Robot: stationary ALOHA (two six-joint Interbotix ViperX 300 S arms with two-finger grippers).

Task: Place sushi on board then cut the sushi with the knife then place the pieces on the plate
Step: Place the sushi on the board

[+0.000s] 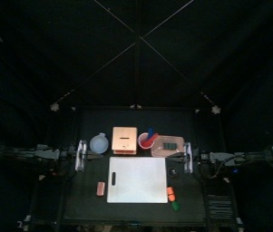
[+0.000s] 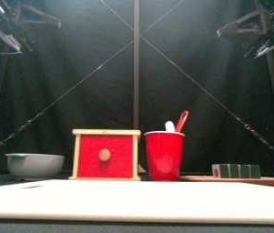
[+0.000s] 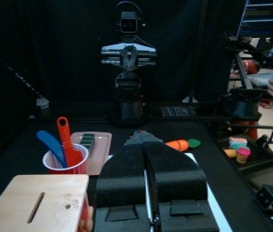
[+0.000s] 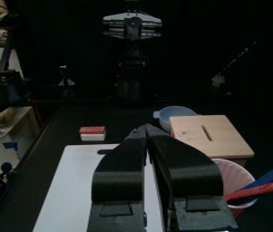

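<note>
The dark green sushi roll [image 1: 171, 144] lies on the pink plate [image 1: 175, 151] at the back right, right of the red cup [image 1: 147, 140] that holds a blue knife [image 3: 50, 146] and a red knife [image 3: 63, 132]. The white cutting board [image 1: 139, 179] lies bare in the middle front. My left gripper [image 1: 81, 154] hovers at the table's left edge and my right gripper [image 1: 190, 156] at the right edge; both are shut, hold nothing and sit well above the table. In the front view the sushi roll [image 2: 237, 170] rests low at the right.
A wooden box with a red drawer front [image 1: 126, 140] stands behind the board, with a blue-grey bowl [image 1: 99, 143] to its left. A small red toy [image 1: 101, 188] lies left of the board. An orange toy [image 1: 171, 192] and a green one [image 1: 175, 205] lie at its right front.
</note>
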